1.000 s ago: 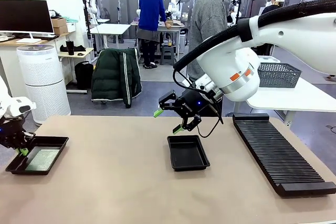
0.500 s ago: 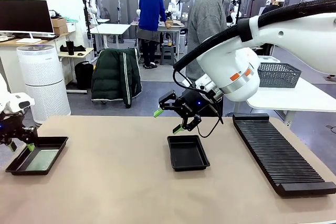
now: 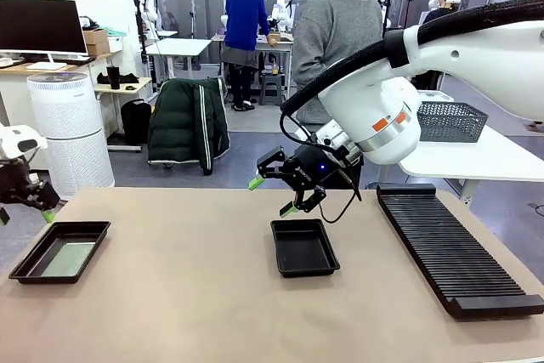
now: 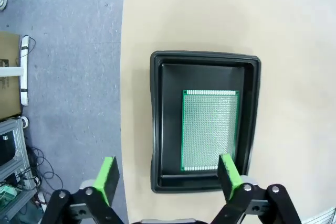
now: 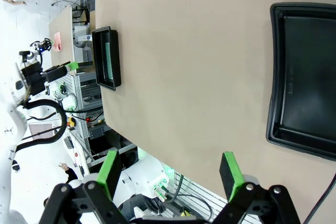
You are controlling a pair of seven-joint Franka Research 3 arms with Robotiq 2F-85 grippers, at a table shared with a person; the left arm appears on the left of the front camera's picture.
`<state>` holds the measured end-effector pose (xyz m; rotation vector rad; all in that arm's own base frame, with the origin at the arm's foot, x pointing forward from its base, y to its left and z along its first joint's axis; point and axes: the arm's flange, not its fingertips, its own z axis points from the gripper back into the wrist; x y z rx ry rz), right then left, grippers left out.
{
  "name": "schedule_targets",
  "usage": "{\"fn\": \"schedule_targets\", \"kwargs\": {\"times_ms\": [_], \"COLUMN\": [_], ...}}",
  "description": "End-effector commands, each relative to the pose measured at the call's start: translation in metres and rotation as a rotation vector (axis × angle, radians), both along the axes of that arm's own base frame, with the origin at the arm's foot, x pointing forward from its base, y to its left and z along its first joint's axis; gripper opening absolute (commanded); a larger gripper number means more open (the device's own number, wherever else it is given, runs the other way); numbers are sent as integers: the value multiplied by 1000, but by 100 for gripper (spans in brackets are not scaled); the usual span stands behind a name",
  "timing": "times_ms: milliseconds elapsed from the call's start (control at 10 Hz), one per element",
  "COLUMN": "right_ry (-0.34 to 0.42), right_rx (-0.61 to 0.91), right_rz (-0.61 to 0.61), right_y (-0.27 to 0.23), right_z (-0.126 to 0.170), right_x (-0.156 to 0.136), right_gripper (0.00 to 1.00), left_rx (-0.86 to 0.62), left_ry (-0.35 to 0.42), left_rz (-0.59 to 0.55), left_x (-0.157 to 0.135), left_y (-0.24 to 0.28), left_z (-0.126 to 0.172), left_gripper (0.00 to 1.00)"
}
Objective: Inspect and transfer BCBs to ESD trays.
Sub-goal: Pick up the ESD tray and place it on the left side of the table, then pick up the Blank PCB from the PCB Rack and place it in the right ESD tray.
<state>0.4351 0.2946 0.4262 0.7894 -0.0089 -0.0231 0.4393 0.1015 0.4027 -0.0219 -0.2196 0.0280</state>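
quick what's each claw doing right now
Left claw: open, empty; the thin green circuit board lies in the shallow black plastic tray.
Right claw: open, empty.

L gripper (image 3: 25, 208) hangs at far left, jaws wide, empty. R arm (image 3: 442, 57) reaches in from the right to mid-table. R gripper (image 3: 273, 195) is tilted down, jaws wide, empty.

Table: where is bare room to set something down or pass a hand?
The widest bare stretch lies between the left ESD tray, which holds a BCB, and the empty middle ESD tray. A narrower strip runs between that tray and the slotted rack. Crowded: the middle tray's far edge, where the right gripper hangs open.
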Motion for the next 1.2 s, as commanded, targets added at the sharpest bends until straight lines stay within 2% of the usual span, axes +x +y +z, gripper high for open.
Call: {"fn": "schedule_targets", "kwargs": {"times_ms": [0,500,600,1100], "right_ry": [0,0,0,0], "right_rx": [-2,-2,-2,-2], "right_rz": [-13,-13,-13,-13], "right_y": [1,1,1,1], "right_z": [0,0,0,0], "right_x": [0,0,0,0], "right_gripper": [100,100,100,100], "left_rx": [23,21,17,17], "left_ry": [17,63,21,21], "left_rz": [-12,-50,-39,-39], "left_x": [-7,-2,-6,-6], "left_y": [0,-15,-8,-8], "left_z": [23,60,52,52], "left_gripper": [100,100,100,100]}}
